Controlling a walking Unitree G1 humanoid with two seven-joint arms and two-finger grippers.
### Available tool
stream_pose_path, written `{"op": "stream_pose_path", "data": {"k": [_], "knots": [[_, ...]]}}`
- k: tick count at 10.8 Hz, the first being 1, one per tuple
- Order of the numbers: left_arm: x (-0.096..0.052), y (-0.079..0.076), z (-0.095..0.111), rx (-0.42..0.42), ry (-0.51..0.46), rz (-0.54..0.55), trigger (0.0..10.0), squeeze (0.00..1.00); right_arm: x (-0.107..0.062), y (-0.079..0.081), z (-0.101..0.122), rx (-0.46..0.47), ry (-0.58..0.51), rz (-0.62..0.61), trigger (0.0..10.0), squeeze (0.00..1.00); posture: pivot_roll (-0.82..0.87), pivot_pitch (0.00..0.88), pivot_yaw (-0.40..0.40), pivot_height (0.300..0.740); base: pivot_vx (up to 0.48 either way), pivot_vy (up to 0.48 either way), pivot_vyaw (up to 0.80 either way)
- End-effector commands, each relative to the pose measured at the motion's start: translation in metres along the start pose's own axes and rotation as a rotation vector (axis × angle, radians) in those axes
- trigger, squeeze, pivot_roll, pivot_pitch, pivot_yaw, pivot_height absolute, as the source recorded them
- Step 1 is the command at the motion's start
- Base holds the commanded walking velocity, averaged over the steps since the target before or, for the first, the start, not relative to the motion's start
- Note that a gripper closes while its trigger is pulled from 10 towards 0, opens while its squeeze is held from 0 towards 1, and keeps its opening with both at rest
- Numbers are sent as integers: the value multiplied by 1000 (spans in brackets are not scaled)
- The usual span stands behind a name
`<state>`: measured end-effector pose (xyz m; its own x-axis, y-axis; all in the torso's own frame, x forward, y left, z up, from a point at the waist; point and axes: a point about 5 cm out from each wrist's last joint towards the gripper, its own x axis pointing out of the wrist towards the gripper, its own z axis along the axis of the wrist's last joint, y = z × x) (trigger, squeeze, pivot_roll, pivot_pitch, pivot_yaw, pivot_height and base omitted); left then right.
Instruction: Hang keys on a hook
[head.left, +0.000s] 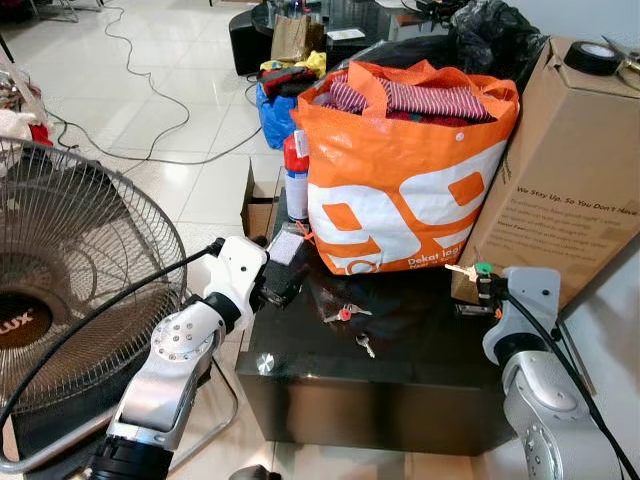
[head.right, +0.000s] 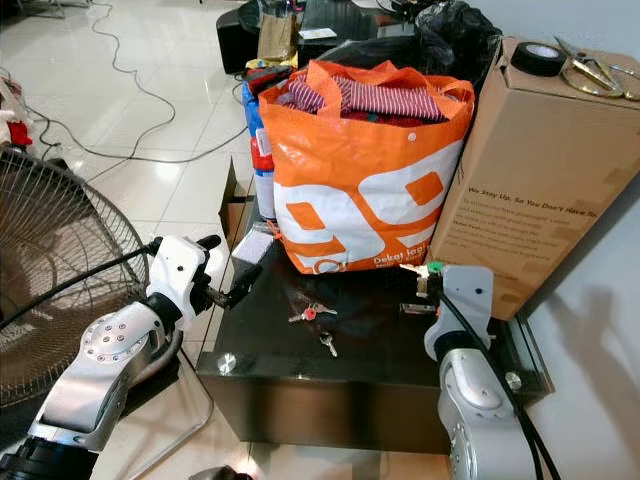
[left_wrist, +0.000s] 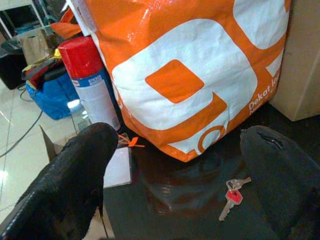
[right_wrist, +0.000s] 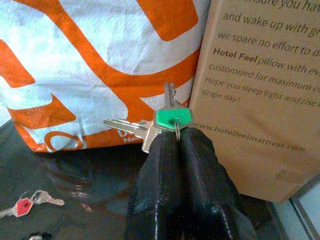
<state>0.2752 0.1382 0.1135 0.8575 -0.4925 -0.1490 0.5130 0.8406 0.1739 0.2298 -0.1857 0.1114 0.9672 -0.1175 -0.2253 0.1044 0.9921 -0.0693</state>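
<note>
Above the right side of the black table (head.left: 420, 370), right gripper (right_wrist: 176, 137) pinches green-capped keys (right_wrist: 170, 120) clear of the surface; left gripper (left_wrist: 175, 165) spread empty near red-tagged keys (head.left: 344, 313); no hook seen, hanging remains.

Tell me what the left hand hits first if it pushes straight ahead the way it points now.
Probably the orange shopping bag: the open left hand points at its lower front. The red-tagged keys lie lower on the black table, likely under that line.

My right pincer (right_wrist: 172, 145) has matt, rough black fingers. The surface (head.left: 420, 350) is glossy black; the bag (head.left: 400, 190) is shiny woven plastic; the box (head.left: 570, 170) is matt cardboard.
</note>
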Motion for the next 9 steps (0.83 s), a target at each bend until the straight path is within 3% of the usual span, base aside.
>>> {"op": "stream_pose_path", "data": {"k": [1,9], "knots": [[0,3,6,25,-17,12,10000,0,2,1,1,-12,-5,2,10000,0,-58,0,18,740,-277,0,0],[2,-1,6,25,-18,-3,10000,0,0,1,3,-43,-17,27,10000,0,-83,0,29,740,-280,0,0]]}}
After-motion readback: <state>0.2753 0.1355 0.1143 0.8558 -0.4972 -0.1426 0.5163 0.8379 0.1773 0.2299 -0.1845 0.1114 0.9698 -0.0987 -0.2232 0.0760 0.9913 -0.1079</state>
